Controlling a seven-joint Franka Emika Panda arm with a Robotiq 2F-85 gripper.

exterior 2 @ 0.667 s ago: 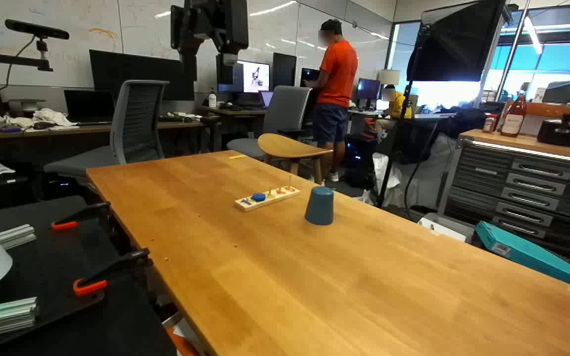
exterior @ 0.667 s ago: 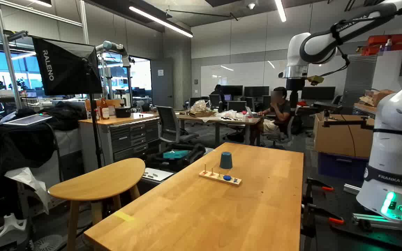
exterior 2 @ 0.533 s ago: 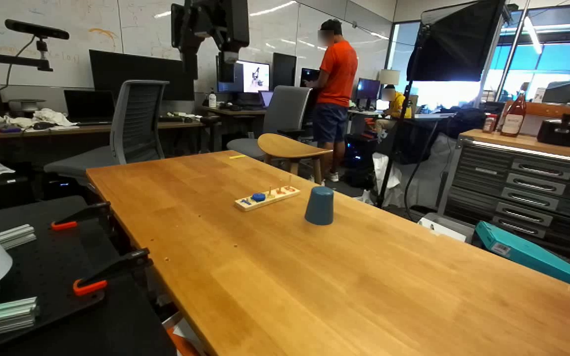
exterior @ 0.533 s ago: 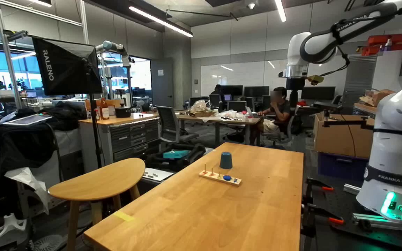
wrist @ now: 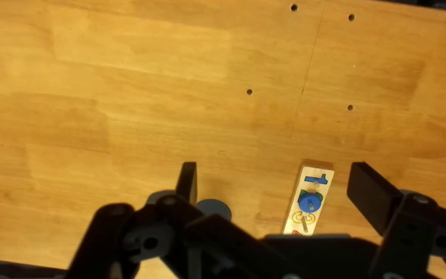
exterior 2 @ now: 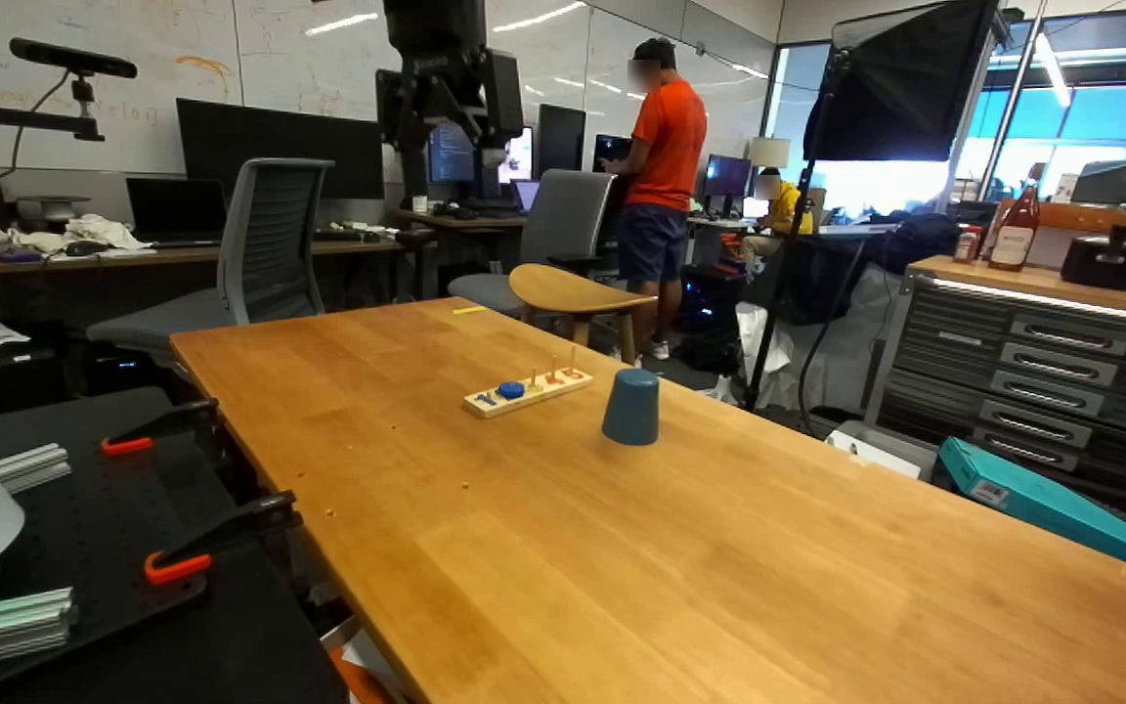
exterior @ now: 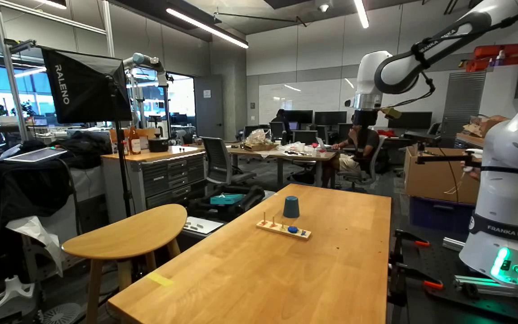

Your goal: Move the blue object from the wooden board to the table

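Note:
The blue object is a flat blue disc (exterior 2: 510, 390) on a peg of the light wooden board (exterior 2: 551, 387). The disc also shows in an exterior view (exterior: 292, 229) and in the wrist view (wrist: 304, 201). The board lies on the long wooden table (exterior 2: 622, 548). My gripper (exterior 2: 453, 176) is open and empty, high above the table. It points down in an exterior view (exterior: 361, 150). In the wrist view the disc and board lie below, between the spread fingers (wrist: 275, 176), nearer the right finger. The board's lower end is hidden by the gripper body there.
A dark-blue upturned cup (exterior 2: 631, 409) stands on the table beside the board's end. In the wrist view the cup (wrist: 214, 207) is partly behind the left finger. Clamps (exterior 2: 177, 567) sit at the table's edge by the robot base. A rounded stool (exterior: 128, 231) stands beside the table.
My arm and gripper have moved left and down in an exterior view, right and slightly down in an exterior view. The board, disc and cup have not moved. A hand now shows behind the robot.

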